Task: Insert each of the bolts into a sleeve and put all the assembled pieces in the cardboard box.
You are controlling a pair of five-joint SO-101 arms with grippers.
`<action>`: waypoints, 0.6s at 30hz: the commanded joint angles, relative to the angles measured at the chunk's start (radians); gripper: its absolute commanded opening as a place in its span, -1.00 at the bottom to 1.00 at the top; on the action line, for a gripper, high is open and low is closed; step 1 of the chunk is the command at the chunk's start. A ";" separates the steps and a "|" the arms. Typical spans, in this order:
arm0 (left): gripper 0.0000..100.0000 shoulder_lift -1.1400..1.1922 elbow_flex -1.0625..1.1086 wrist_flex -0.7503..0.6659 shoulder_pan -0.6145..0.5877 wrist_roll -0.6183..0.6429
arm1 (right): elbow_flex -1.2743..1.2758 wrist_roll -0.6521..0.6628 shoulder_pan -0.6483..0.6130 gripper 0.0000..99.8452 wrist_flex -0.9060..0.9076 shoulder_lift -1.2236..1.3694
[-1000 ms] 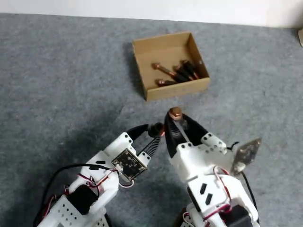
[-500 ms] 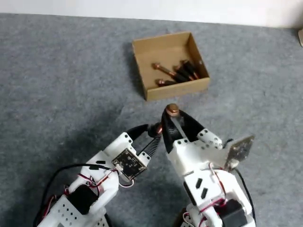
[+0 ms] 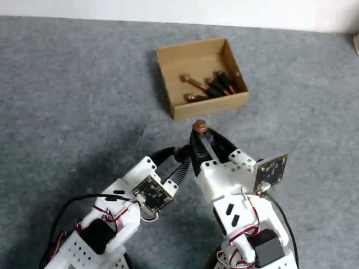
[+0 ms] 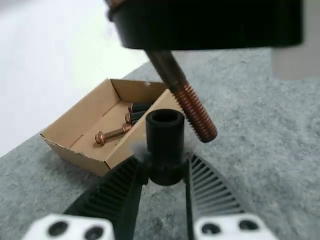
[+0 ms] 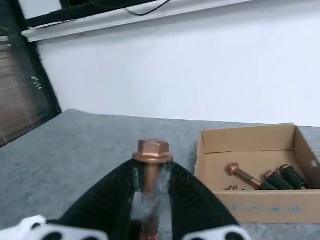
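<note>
1. High view: my right pincer (image 3: 203, 140) grips a copper bolt (image 3: 199, 126) head up, near the cardboard box (image 3: 210, 105) on the grey surface (image 3: 67, 101). My left pincer (image 3: 178, 161) is clamped on a black sleeve (image 3: 183, 152), mostly hidden by its fingers. Assembled pieces (image 3: 216, 85) lie in the box; I cannot count them surely
2. Left wrist view: the sleeve stands upright in the grip, mouth open. The bolt's threaded end hangs tilted just beside the rim; I cannot tell whether they touch. The right pincer's dark body hides its upper shank
3. Right wrist view: the hex head sits above the fingers, the shank is pinched between them and its lower end is hidden. The box beyond is cut off at the edge
</note>
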 commanded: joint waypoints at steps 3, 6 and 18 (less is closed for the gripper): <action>-0.99 -0.005 0.019 -0.028 -0.001 -0.005 | -0.007 0.011 0.015 -0.99 -0.119 0.002; -0.99 -0.005 0.019 -0.028 -0.001 -0.005 | -0.008 0.008 0.013 -0.99 -0.137 0.002; -0.99 -0.005 0.019 -0.017 0.088 -0.003 | -0.001 0.012 -0.018 -0.99 -0.193 0.002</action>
